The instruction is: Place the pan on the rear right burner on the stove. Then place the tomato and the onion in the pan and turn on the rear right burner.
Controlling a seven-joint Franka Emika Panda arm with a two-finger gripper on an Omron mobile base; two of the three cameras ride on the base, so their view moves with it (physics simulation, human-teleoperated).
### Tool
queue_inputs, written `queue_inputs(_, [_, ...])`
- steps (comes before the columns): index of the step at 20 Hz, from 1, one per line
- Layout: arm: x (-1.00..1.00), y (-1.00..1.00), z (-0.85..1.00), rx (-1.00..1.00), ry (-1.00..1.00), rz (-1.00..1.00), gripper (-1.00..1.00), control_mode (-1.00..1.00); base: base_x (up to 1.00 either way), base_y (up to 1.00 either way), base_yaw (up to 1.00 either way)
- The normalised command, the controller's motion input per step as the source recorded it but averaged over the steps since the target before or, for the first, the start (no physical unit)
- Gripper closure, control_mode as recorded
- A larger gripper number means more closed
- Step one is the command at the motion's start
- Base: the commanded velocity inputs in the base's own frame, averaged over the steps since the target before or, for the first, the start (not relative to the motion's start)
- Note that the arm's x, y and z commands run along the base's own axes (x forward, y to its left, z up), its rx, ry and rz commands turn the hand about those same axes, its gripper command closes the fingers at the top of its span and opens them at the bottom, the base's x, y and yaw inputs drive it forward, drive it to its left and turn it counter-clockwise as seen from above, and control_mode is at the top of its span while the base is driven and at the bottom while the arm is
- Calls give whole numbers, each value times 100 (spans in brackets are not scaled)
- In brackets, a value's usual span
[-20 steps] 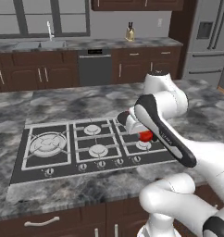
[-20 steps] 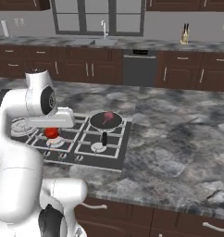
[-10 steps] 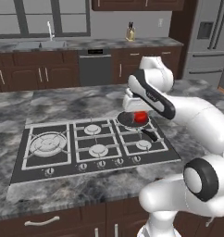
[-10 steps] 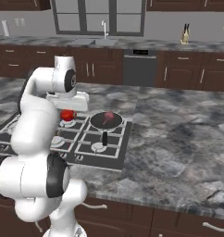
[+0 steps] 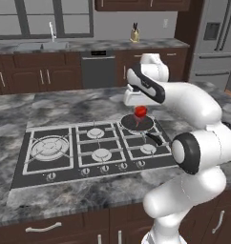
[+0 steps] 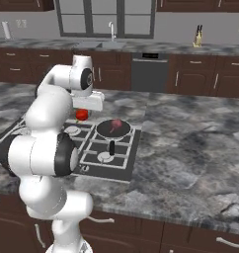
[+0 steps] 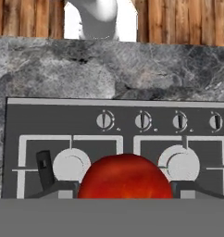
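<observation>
Onion point(image 6: 116, 123) occupies pan point(image 6: 113, 129) centre (rim room).

You face grey marble island counter point(image 5: 65, 107). Behind it: dark wood cabinets point(image 5: 22, 78), dishwasher point(image 5: 97, 69), sink faucet point(image 5: 51, 32) under window point(image 5: 41, 16), knife block point(image 5: 134, 34), steel fridge point(image 5: 215, 43) at right.

No text, label, brand, number or sign could be read on anything in these pictures.
</observation>
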Motion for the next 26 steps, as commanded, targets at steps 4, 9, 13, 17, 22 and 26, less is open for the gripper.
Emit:
queue_inputs(4, [85,-15,-49,0,-4,-7,100,-100,0,0,0])
queue_inputs(9, [64,-23,-59,0,-11,-3,100,-100,0,0,0])
queue_inputs(13, [73,-6,-42,0,-8,0,100,-100,0,0,0])
queue_inputs(17, [100,0,-40,0,-3,0,100,-100,0,0,0])
queue_inputs(22, [84,0,-10,-1,0,0,100,-100,0,0,0])
queue_inputs(26, [70,-9,-1,-3,0,0,100,-100,0,0,0])
